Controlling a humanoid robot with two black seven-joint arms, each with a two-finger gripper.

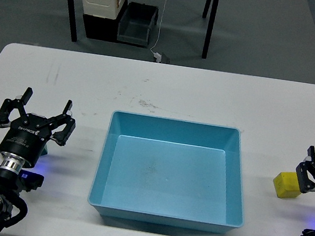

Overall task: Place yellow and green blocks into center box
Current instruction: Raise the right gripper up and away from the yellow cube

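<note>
Midway along the table's [207, 96] front edge you see the light-blue tray [165, 210], nothing in it. Near the right edge sits the yellow block [286, 185], touching your right gripper [308, 174], whose finger state you cannot tell. By the left edge, your left gripper [34, 117] spreads its fingers wide.
</note>
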